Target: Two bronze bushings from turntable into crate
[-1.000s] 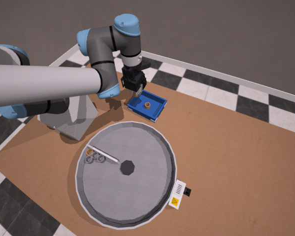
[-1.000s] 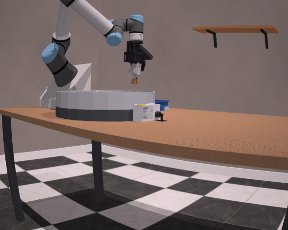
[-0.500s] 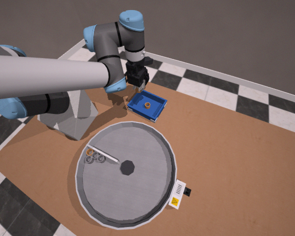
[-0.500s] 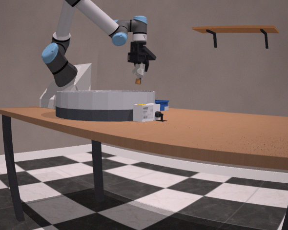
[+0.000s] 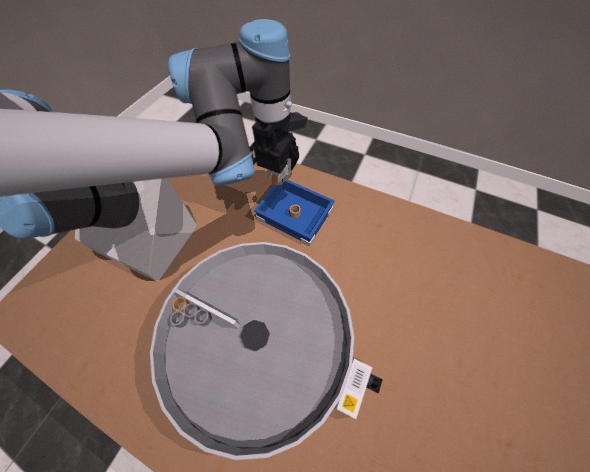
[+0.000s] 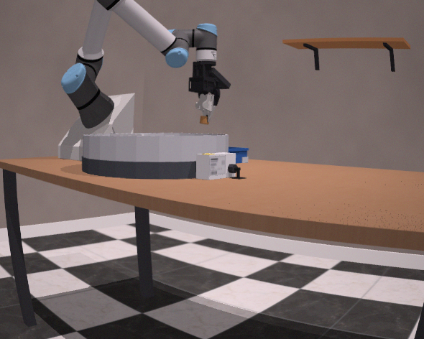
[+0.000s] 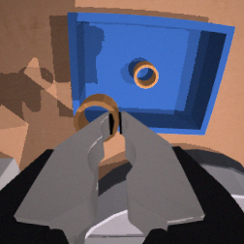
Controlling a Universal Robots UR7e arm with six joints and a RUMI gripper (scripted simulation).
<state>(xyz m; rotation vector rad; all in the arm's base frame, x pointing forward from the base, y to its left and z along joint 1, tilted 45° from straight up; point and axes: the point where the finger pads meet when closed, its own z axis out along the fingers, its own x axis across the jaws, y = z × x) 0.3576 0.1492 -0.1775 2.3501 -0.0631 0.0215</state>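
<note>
My gripper (image 5: 281,176) (image 6: 205,115) (image 7: 116,113) is shut on the wall of a bronze bushing (image 6: 203,120) (image 7: 97,99). It holds the bushing high, above the crate's near-left corner as the wrist view shows it. The blue crate (image 5: 282,224) (image 6: 237,154) (image 7: 73,58) stands on the table behind the turntable (image 5: 295,293) (image 6: 155,146). Another bronze bushing (image 5: 295,214) (image 7: 146,63) stands upright near the middle of the crate floor. On the turntable, a bronze bushing (image 5: 173,304) stands close beside three grey bushings, one of them (image 5: 201,320) nearest the centre.
A pale divider bar (image 5: 205,306) runs beside the bushings on the turntable, from near the rim towards the dark hub (image 5: 254,335). The turntable has a raised rim. A white labelled box (image 5: 354,388) (image 6: 208,167) is at its side. A wall shelf (image 6: 348,44) hangs at the right.
</note>
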